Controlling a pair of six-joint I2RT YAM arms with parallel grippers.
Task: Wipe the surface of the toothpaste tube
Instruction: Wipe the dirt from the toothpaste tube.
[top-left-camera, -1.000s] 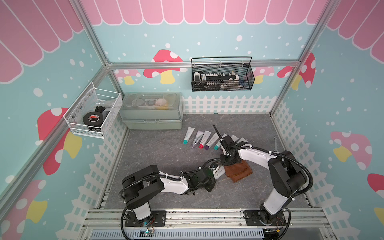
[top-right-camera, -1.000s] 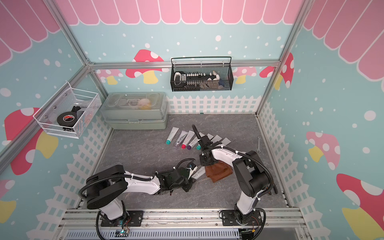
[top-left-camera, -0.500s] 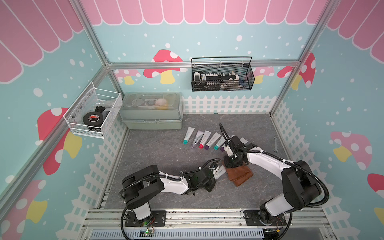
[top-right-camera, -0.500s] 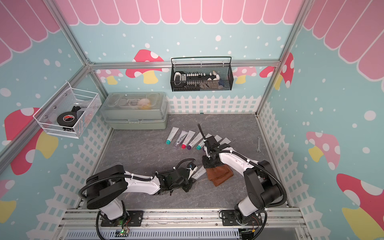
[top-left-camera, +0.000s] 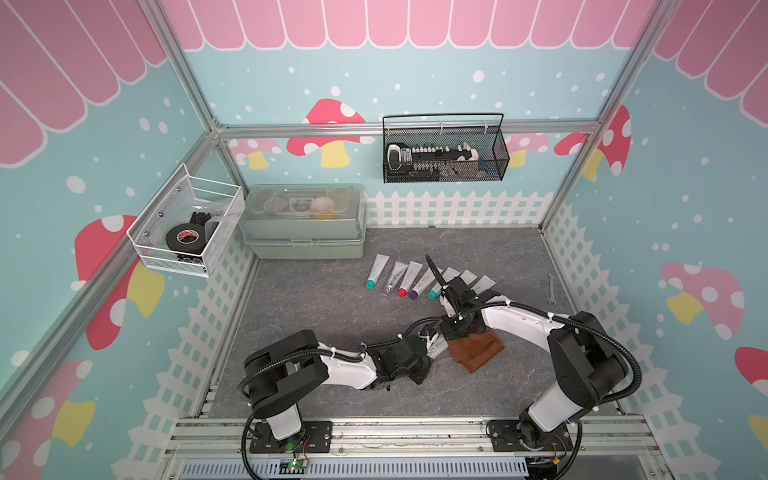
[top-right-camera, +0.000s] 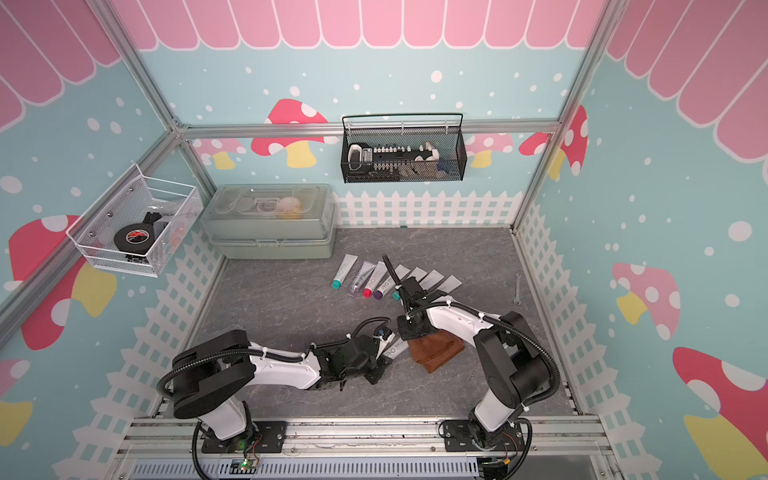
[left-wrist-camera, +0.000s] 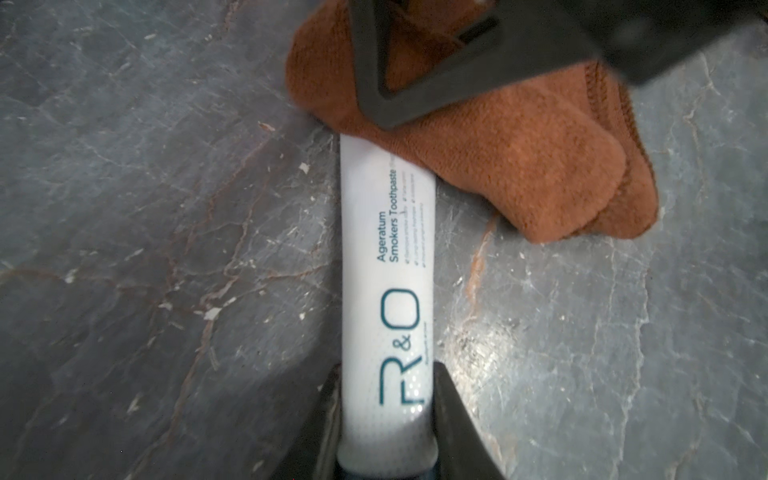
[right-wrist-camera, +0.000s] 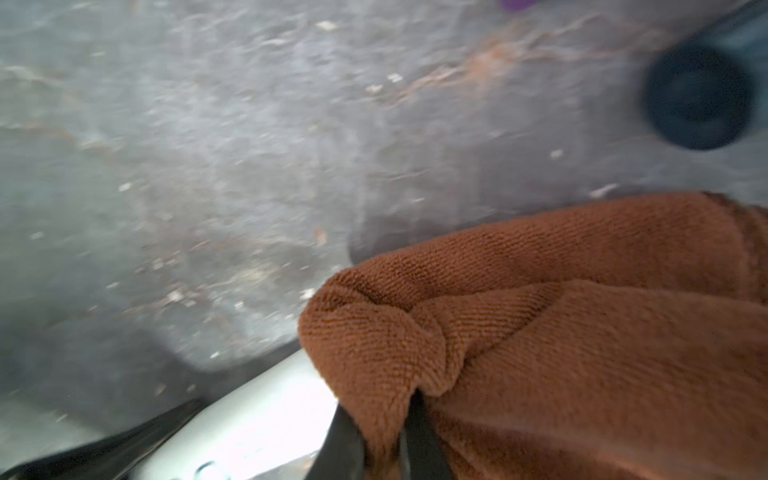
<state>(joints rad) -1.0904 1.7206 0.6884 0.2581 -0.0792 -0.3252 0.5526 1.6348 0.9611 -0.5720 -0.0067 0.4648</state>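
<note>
the left gripper (left-wrist-camera: 386, 388) is gripping the cap end of the toothpaste tube (left-wrist-camera: 386, 249). i think it holds that end so the tube cannot slide or roll while it gets rubbed. the tube lies flat on the grey desk (left-wrist-camera: 124, 208), so the desk pushes back from under it.

the right gripper (right-wrist-camera: 384, 442) is pinched tight on a bunched fold of the brown cloth (right-wrist-camera: 561, 332). the loose, soft part of the cloth hangs down and lies on the far flat end of the tube, touching it. that looks like the wiping part of the job, with most of the tube not covered.

in a top view the tube (top-left-camera: 437, 350) is near the front middle of the desk, at about 6 o'clock from the row of other tubes (top-left-camera: 399, 279). the cloth (top-left-camera: 478, 354) sits at about 3 o'clock from it.

the tube is white and smooth, with big blue-green letters "r&o" and small words saying "smokers toothpaste". it looks a bit shiny and plump. i see no smears on the bare part. its cap is hidden.
</note>
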